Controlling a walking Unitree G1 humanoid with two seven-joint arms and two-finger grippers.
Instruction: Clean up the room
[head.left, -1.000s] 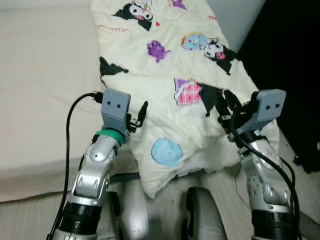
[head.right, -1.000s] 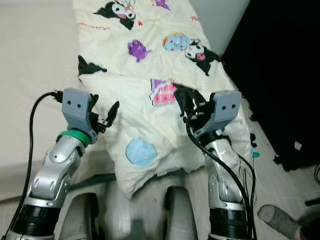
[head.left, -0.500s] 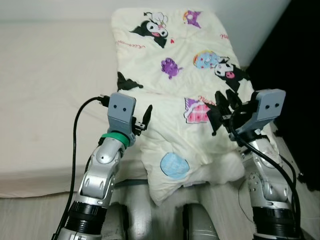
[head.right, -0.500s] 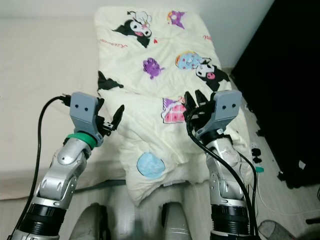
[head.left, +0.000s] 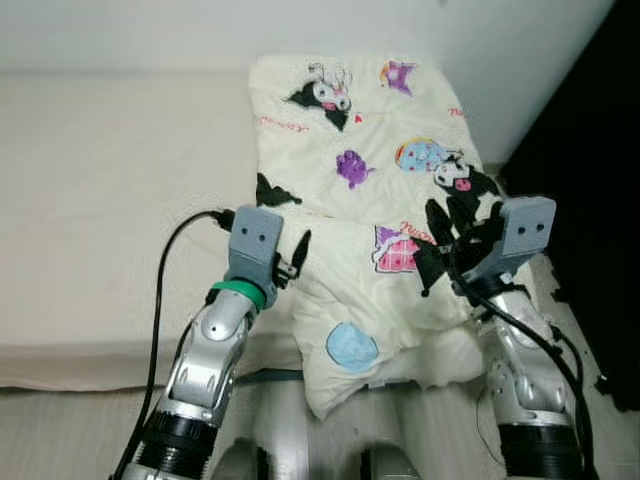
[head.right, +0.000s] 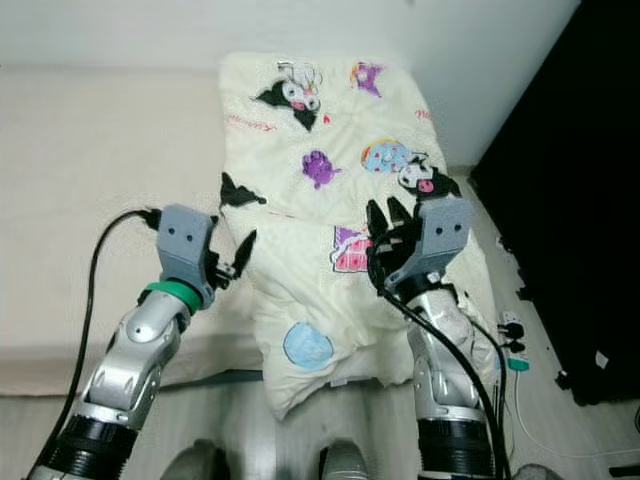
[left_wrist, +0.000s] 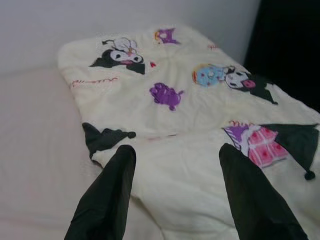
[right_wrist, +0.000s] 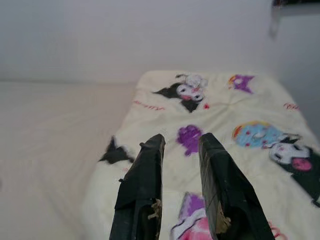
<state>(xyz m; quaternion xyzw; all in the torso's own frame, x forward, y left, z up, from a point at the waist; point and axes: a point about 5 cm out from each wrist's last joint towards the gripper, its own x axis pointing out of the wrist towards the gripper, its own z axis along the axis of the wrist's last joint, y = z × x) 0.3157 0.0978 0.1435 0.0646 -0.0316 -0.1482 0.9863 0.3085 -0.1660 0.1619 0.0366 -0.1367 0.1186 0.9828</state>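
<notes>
A cream blanket (head.left: 380, 160) printed with cartoon figures lies along the right side of the bed, its near part folded over and its end hanging off the front edge. My left gripper (head.left: 297, 255) is open at the left edge of that fold, with its fingers (left_wrist: 117, 180) spread wide over the cloth and nothing between them. My right gripper (head.right: 388, 225) hovers over the fold beside the pink print (head.left: 397, 250). Its fingers (right_wrist: 145, 175) stand a small gap apart, holding nothing.
The bare beige mattress (head.left: 100, 200) stretches away to the left. A white wall (head.left: 300, 30) runs behind the bed. Dark furniture or a curtain (head.left: 600, 200) stands close on the right, and cables lie on the floor (head.right: 512, 335) beside it.
The camera has pulled back, so more of the bed and the wall shows. Both grippers have risen and shifted but are still at the blanket's near fold.
</notes>
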